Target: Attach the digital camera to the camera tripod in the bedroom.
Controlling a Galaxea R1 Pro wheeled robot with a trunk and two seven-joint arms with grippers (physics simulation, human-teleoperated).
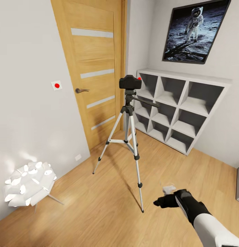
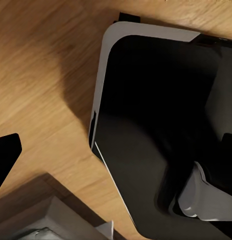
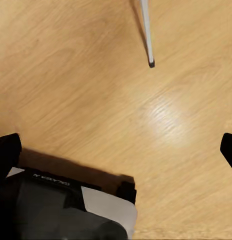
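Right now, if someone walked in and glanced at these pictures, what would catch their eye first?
The camera tripod stands mid-room on the wood floor, with the black digital camera sitting on its head. Behind it are the striped wooden door and the white cube shelf, under an astronaut picture. The right hand hangs low, near the floor.

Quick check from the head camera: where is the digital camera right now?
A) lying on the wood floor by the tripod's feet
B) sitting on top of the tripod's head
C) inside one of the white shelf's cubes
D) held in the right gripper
B: the digital camera sits on the head of the camera tripod, which stands on the floor in front of the white cube shelf; the right gripper is low and well away from it.
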